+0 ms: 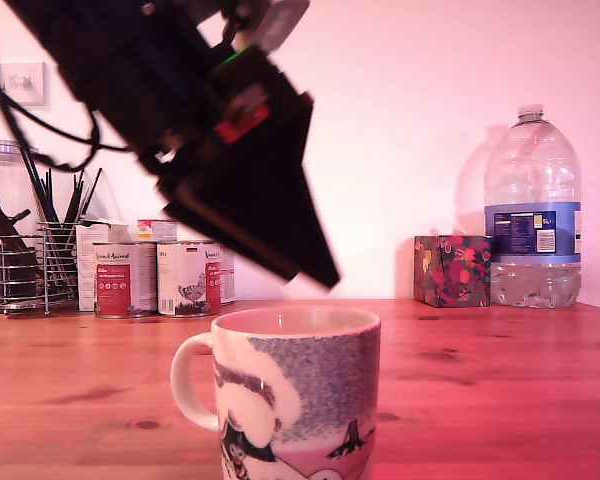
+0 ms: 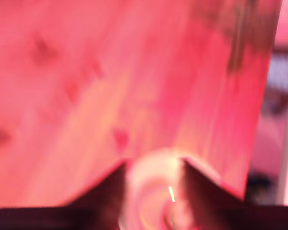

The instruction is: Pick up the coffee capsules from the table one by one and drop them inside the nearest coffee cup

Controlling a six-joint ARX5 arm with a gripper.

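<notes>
Above the coffee cup at the table's near edge, gripper hangs tilted; wrist view, blurred, shows fingers apart. Capsule not discernible.

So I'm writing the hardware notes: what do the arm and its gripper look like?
The arm is black and boxy, with a red patch, a small green light and a pale block on top. Black cables loop off its side. The gripper is black, tapering to a wedge-shaped tip.
</notes>
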